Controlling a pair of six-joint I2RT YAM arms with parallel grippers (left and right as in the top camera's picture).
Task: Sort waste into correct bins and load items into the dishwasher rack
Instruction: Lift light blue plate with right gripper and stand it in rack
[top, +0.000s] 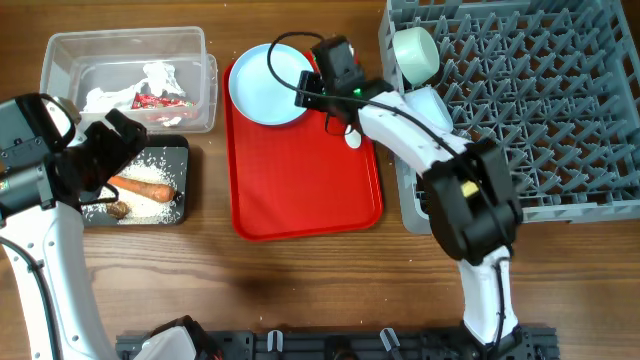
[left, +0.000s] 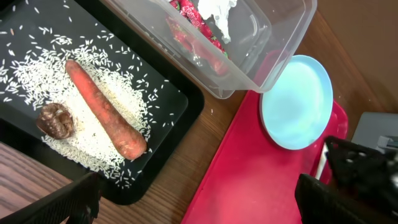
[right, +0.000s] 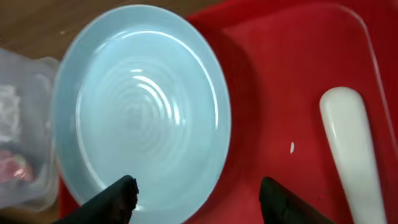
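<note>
The pale blue plate (top: 268, 85) lies at the back left of the red tray (top: 300, 190), with the white spoon (top: 352, 138) to its right. My right gripper (top: 318, 92) is open over the plate's right edge; the rim lies between its fingers (right: 199, 202) in the right wrist view, where the plate (right: 143, 99) and spoon (right: 351, 149) also show. My left gripper (top: 122, 143) is open and empty above the black tray (top: 182, 150), which holds the carrot (left: 102, 109), rice (left: 37, 74) and brown lump (left: 55, 120). The clear tub (top: 60, 50) holds the red wrapper (top: 160, 100) and white paper (top: 160, 75).
The grey rack (top: 540, 120) fills the right side. A pale cup (top: 415, 52) lies on its side in the rack's left corner, and another pale dish (top: 432, 103) sits below it, partly hidden by my right arm. Bare wood lies in front of the trays.
</note>
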